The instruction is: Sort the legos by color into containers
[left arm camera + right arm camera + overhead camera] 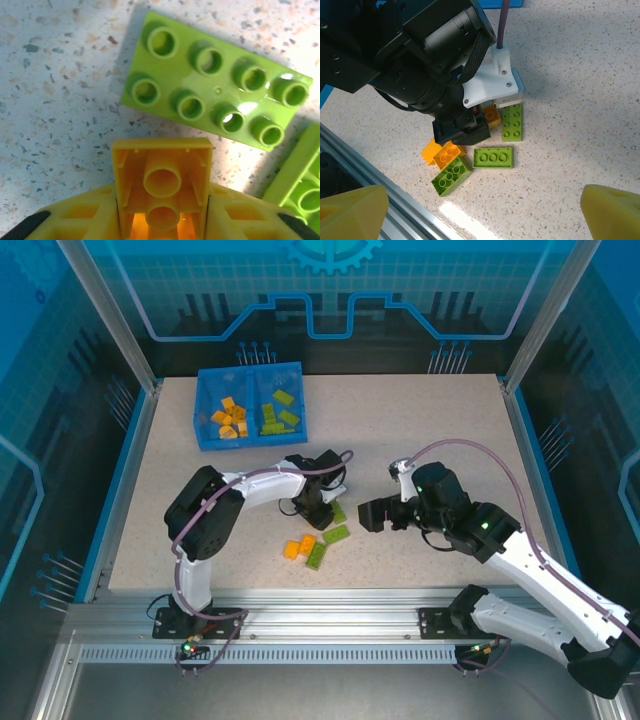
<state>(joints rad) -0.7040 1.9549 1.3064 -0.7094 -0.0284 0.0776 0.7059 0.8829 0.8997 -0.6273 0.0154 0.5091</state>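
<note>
Left claw (162, 222) grips an orange brick (161, 165); the blue bin (199, 412), its left compartment (213, 396) holding orange, lies beyond and leftward, nearer this arm.

No words, numbers or brand marks can be read on anything here. The only sign-like mark is a pale blue gear emblem (330, 252) on the far wall panel (420, 280), cut off by the top edge. A stepped blue outline band (330, 336) runs below it.
</note>
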